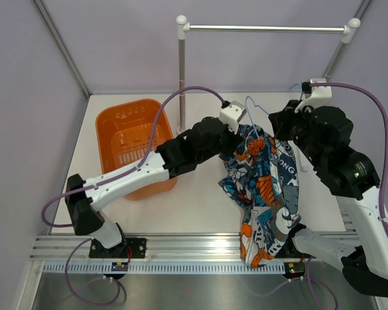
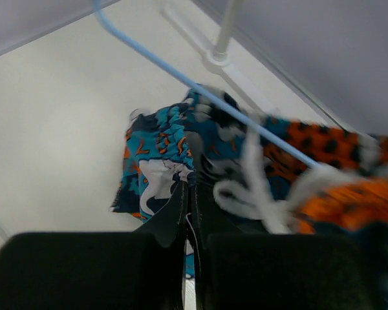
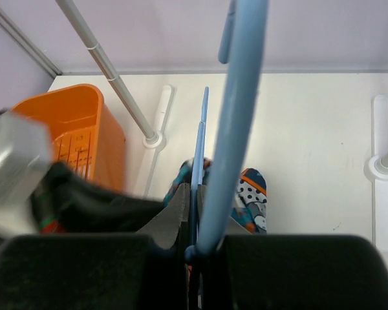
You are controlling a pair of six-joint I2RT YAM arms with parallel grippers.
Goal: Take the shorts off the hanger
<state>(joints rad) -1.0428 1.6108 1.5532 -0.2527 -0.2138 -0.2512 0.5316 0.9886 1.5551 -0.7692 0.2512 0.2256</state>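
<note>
Pinching the shorts (image 1: 265, 194) dangling below, the left gripper (image 2: 190, 187) faces the right gripper (image 3: 193, 194) clamped on the hanger (image 3: 236, 116).

The shorts (image 1: 265, 194) are hanging in a long, crumpled drape right of centre, their top bunching at the far end and their lower end trailing toward the near edge. The busy print is showing teal, orange, white and dark blue (what looks like a white drawstring is looping out near the waist). The hanger (image 3: 236, 129), thin light-blue wire, is sitting at the top of the shorts, one wire running across the bunched cloth and its hook rising just beyond it.
</note>
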